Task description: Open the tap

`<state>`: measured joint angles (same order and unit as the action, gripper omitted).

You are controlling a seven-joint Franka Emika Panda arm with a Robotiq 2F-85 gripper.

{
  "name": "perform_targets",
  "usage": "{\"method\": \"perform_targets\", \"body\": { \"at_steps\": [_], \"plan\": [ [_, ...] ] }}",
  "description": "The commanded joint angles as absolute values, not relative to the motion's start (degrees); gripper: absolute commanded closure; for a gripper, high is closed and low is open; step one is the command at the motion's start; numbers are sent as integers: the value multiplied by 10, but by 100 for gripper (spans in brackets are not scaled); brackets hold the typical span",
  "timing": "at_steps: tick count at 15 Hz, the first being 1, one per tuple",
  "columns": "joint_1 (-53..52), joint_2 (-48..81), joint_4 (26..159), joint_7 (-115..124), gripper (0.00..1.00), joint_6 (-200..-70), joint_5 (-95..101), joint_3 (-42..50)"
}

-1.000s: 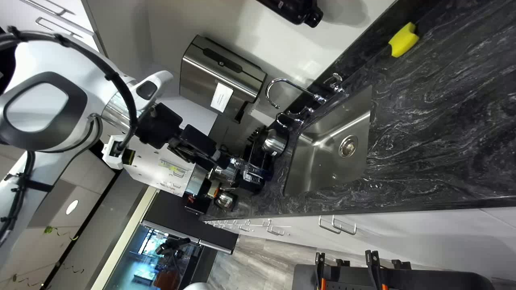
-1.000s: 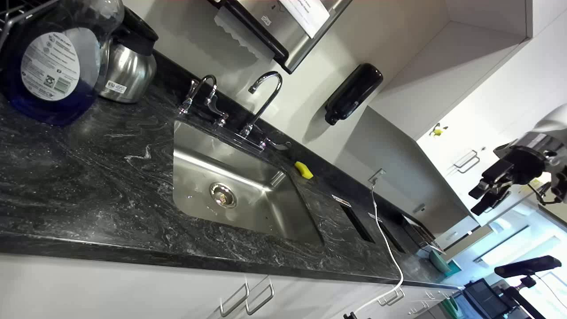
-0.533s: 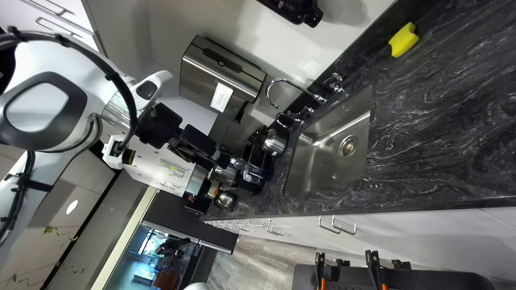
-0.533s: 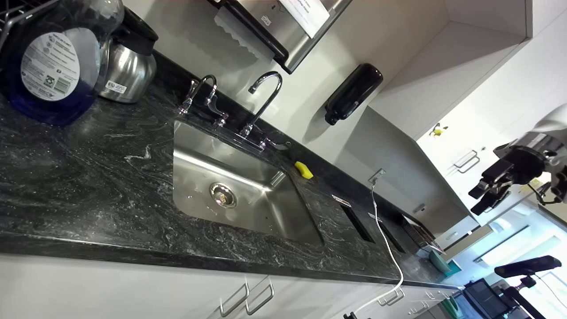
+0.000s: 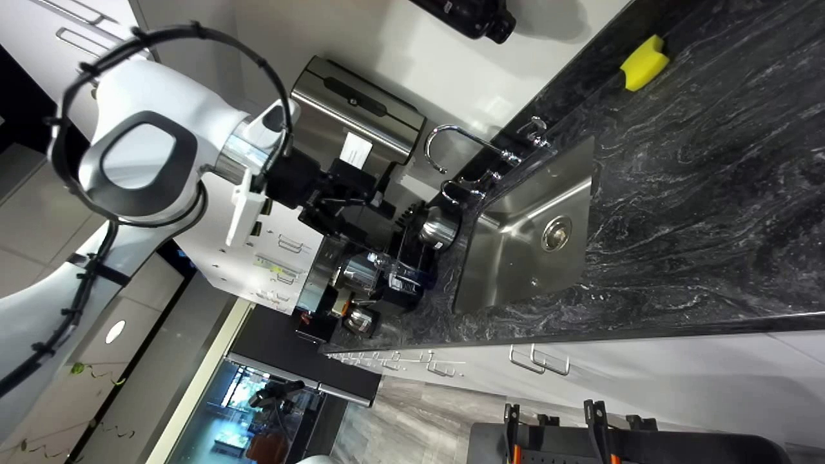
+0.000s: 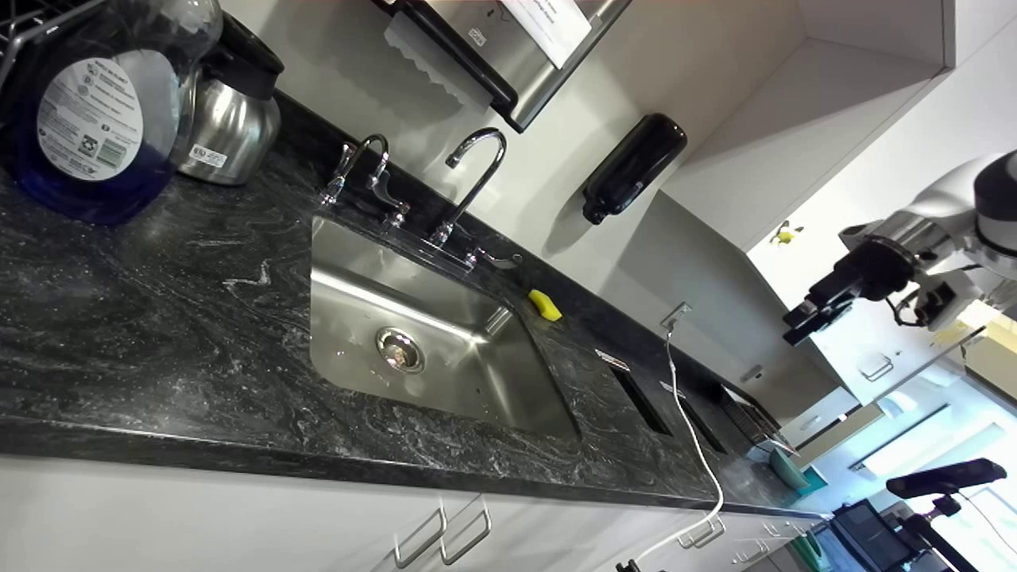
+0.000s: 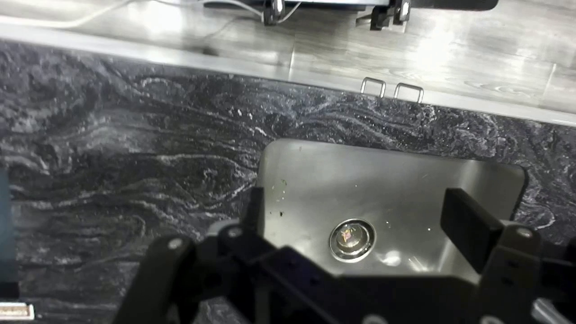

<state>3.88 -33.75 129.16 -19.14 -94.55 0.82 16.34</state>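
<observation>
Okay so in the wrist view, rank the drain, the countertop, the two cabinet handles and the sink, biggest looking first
Countertop
Sink
Drain
Cabinet handles, which look too alike to rank against each other

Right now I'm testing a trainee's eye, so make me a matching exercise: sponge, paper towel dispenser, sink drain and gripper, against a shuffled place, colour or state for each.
Column one:
1. sponge
2. paper towel dispenser
3. sink drain
4. gripper

Column two:
A. in the bottom of the sink basin
B. open and holding nothing
C. yellow
D. up on the wall

Pairs: 1-C; 2-D; 3-A; 4-B
</observation>
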Motion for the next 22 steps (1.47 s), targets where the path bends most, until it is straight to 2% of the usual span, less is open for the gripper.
{"method": "perform_targets", "body": {
  "at_steps": [1,5,13,22],
  "plan": [
    [15,-286,1285,-238,0,-1035,17,134],
    [1,-241,1278,-239,0,-1121,32,93],
    [7,-257,1291,-234,0,-1106,16,100],
    [-16,-100,1220,-316,0,-1377,90,74]
  ]
}}
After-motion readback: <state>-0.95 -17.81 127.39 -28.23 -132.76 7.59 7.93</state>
